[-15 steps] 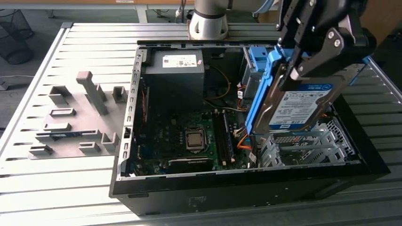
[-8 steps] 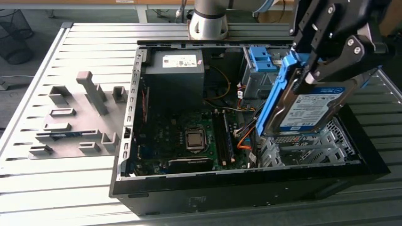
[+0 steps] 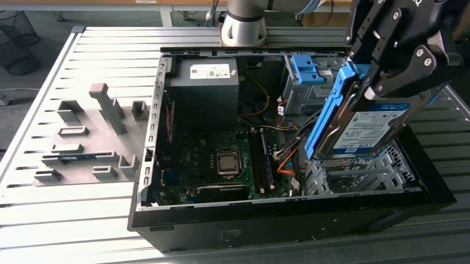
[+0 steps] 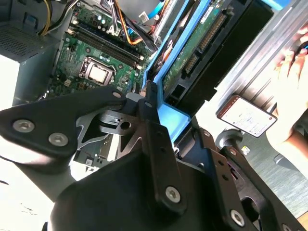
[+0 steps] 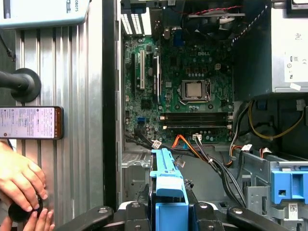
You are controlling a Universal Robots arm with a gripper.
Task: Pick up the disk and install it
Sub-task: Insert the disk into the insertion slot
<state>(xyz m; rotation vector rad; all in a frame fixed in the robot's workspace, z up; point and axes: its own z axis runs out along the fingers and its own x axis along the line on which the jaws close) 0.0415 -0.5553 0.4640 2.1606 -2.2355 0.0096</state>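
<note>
The disk (image 3: 367,129) is a silver-grey hard drive with a white-and-blue label and blue rails. It hangs tilted on edge above the open computer case (image 3: 294,212), over the metal drive cage (image 3: 360,173) at the exterior view's right. My black gripper (image 3: 371,82) is shut on the disk's upper end. In the second wrist view the disk's green circuit-board underside (image 4: 192,48) and blue rail run away from the gripper (image 4: 144,108). In the first wrist view the disk's blue rail (image 5: 168,185) sticks out from between the fingers (image 5: 139,211).
Inside the case lie the motherboard (image 3: 220,159), a grey box with a white sticker (image 3: 206,88), loose cables (image 3: 283,159) and a bare blue bracket (image 3: 305,69). A grey fixture tray (image 3: 81,143) lies outside the case. A person's hands (image 5: 19,183) and a phone (image 5: 31,122) are beside the case.
</note>
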